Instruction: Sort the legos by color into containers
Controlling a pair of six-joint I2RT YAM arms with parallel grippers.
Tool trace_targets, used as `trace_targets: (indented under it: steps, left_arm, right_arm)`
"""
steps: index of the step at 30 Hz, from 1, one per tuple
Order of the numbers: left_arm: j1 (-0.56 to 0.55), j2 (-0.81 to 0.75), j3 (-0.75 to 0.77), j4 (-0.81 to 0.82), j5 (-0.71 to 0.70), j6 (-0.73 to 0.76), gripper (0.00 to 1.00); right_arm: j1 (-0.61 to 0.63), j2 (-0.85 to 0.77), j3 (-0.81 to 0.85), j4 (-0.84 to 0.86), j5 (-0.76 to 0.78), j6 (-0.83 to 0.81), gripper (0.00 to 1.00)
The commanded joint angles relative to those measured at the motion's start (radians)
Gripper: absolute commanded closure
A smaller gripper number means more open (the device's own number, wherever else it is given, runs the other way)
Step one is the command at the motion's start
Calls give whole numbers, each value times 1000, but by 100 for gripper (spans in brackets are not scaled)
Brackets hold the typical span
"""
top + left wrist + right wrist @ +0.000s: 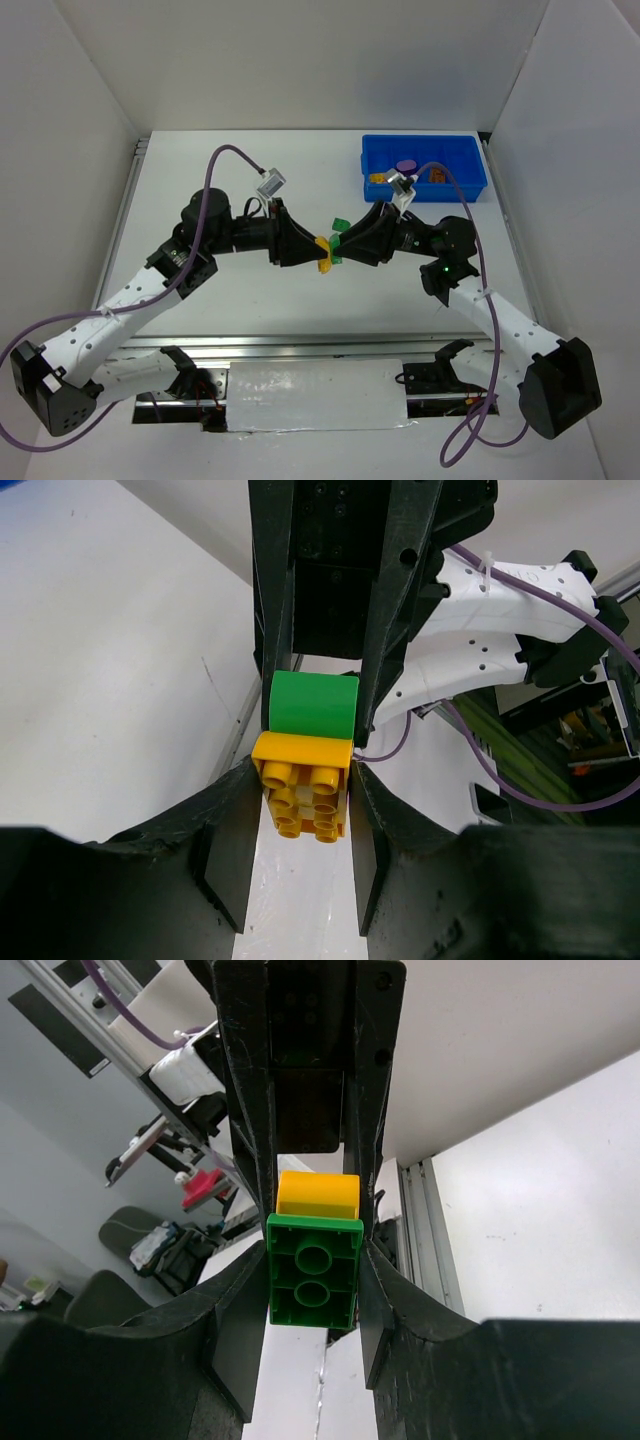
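— Black fingers (225, 850) crowd the bottom of your left wrist view. What have they got?

— Those belong to my left pincer (300, 825), pressed in on the yellow brick (302, 780) from both sides, its knobbed face toward the lens. At twelve o'clock from it sits the green brick (313, 705), joined to it. My right pincer (313, 1295) pinches that one the same way.

— Why both arms on one lump?

— Two colours are stuck together, so they cannot go into one container as they are. I judge I hold one half in each pincer so I can pull them apart. The left arm reaches in from nine o'clock and the right from three, meeting over the middle of the table (250, 170).

— And where do they go?

— To the blue tray (470, 150), at about one o'clock from the pair. A purple round piece (404, 163) lies in it, with a brown-orange brick (437, 177) just beside. Which compartment holds which, I cannot tell from above.

— Any risk?

— Flat pressure on the sides should stop each brick twisting, but a crooked pull could flick one loose.
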Motion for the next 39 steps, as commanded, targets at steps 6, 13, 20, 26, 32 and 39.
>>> trace_targets:
  steps: [6,13,20,26,32,39]
  left_arm:
    - [-14,-37,6,70,45,27,100]
    - [-14,-88,21,9,42,72,100]
    - [-13,-89,17,15,59,81,100]
    - [-13,-111,50,-109,-41,131,100]
    - [-11,-89,150,-298,-272,173,100]
    - [-8,-85,234,-598,-535,210,100]
  right_arm:
    - [26,4,31,-21,13,-80,100]
    - [-89,1,2,73,-68,-42,100]
    - [-113,37,14,168,-139,25,100]
    - [-250,-63,86,-308,75,-255,100]
    - [-365,121,450,-930,750,-505,100]
    - [-593,542,759,-963,930,-445,100]
